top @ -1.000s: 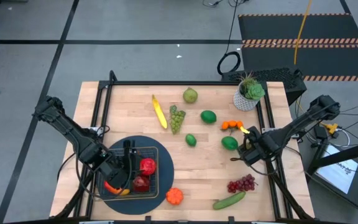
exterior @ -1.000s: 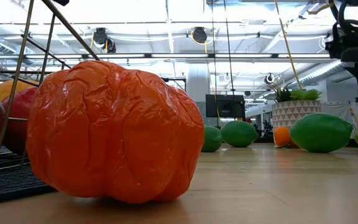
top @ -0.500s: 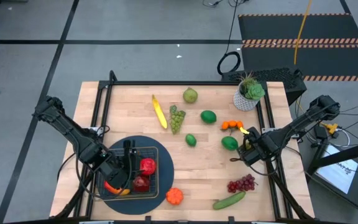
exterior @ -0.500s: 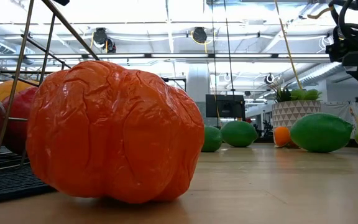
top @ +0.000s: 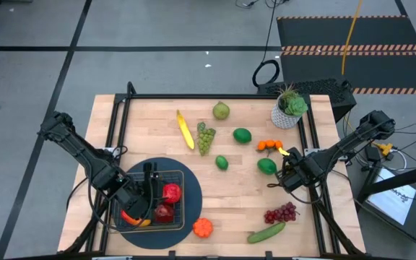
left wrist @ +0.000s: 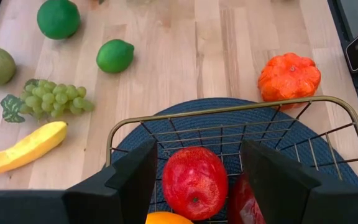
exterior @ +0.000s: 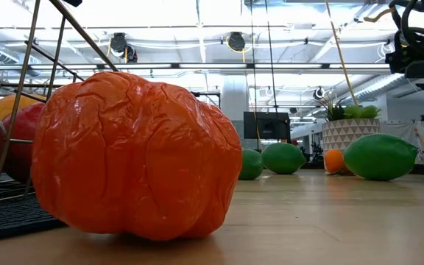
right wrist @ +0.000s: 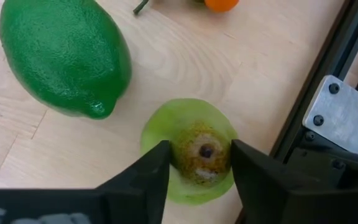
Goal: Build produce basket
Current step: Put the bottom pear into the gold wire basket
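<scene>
Worktop: pale wood worktop [top: 237, 191] inside a black frame, produce scattered across it; I watch from the overhead and both wrist cameras.
Basket: the basket [top: 157, 198] sits on a round dark mat [top: 190, 189] at the near left corner, holding 2 red apples [left wrist: 194, 182] and something orange-yellow at its near edge.
Left hand: left hand [top: 144, 189] hangs over the basket, fingers [left wrist: 131, 182] spread either side of an apple, grasping nothing.
Right hand: right hand [right wrist: 199, 163] is down by the right frame rail, its 2 fingers flanking a pale green fruit [right wrist: 194, 152] with a brown blossom end; I read it as mid-clench, contact not certain.
Nearby: a big lime [right wrist: 64, 59] lies just beside that fruit; the metal frame bracket [right wrist: 344, 115] is close on the other side.
Risk 1: the fruit is rounded and glossy, so I expect it could squirt out as the fingers pinch, rolling into the lime or against the rail.
Risk 2: lifting near the rail, I could clip the frame with the wrist.
Risk 3: the left hand occupies the basket; carrying the fruit over risks the 2 arms meeting.
Risk 4: the orange pumpkin [top: 203, 227] sits touching the mat's edge, in the way of a low approach.
</scene>
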Robot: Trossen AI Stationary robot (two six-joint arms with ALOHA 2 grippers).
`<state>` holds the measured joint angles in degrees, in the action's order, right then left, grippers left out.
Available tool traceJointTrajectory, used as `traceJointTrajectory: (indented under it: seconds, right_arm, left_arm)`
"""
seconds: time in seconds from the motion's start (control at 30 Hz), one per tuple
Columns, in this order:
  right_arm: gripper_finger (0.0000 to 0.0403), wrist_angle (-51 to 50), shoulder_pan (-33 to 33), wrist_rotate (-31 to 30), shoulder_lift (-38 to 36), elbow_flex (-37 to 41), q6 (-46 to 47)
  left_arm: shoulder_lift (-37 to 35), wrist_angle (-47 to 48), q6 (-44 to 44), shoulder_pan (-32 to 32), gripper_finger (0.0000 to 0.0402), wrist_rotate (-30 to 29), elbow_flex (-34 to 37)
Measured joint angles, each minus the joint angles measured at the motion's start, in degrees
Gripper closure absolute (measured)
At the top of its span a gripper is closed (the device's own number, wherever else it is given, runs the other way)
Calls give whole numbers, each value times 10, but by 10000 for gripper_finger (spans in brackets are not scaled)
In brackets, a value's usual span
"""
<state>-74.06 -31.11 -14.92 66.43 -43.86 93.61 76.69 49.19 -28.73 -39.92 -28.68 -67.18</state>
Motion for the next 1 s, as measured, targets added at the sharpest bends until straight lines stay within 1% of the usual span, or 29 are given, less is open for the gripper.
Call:
traceJointTrajectory:
  seconds: [0.13, 0.33, 0.63, 0.8, 1.0]
  right_arm:
    - [265, 1, 0, 0, 0, 0, -1]
    - [263, 31, 0, -6, -1, 0, -34]
    - [265, 106, 0, -76, -26, -14, -98]
    - [264, 178, 0, -107, -42, -16, -151]
    - [264, 320, 1, -144, -47, -16, -280]
  left_arm:
    - [0, 0, 0, 0, 169, 0, 0]
    - [0, 0, 0, 0, 169, 0, 0]
    - [0, 0, 0, 0, 169, 0, 0]
    - [0, 0, 0, 0, 169, 0, 0]
    - [0, -1, 0, 5, 169, 0, 0]
